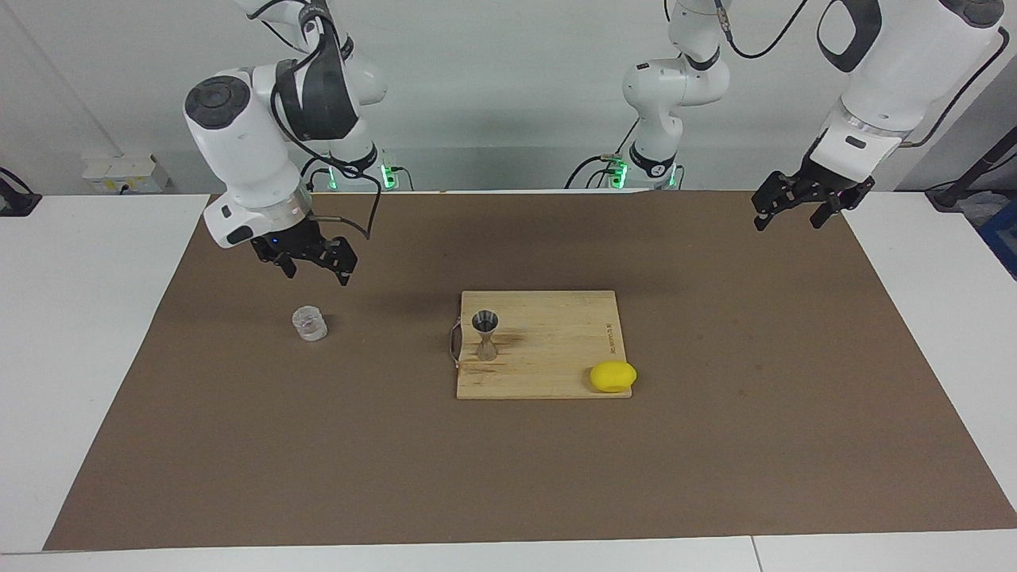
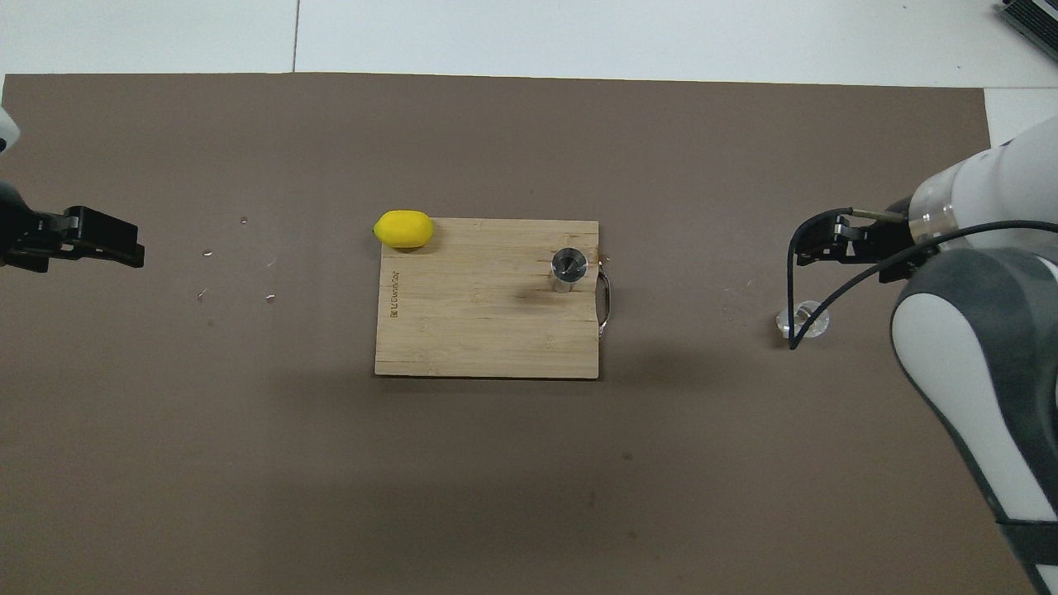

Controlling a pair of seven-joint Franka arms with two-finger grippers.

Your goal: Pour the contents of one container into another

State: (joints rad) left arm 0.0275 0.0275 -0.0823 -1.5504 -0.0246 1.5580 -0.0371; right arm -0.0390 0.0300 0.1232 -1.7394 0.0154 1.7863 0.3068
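Note:
The clear squat cup (image 1: pixel 309 323) stands upright on the brown mat toward the right arm's end; it also shows in the overhead view (image 2: pixel 802 320). The steel jigger (image 1: pixel 485 334) stands upright on the wooden board (image 1: pixel 556 349), near the board's handle edge, and shows in the overhead view (image 2: pixel 569 268) too. My right gripper (image 1: pixel 317 276) is open and empty, raised over the mat beside the cup and apart from it; it also shows in the overhead view (image 2: pixel 814 246). My left gripper (image 1: pixel 787 226) is open and empty, waiting high over the mat's edge at the left arm's end.
A yellow lemon-like lump (image 1: pixel 612 376) lies at the board's corner farthest from the robots, toward the left arm's end. The board's metal handle (image 2: pixel 605 307) faces the cup. The brown mat (image 1: pixel 238 445) covers most of the white table.

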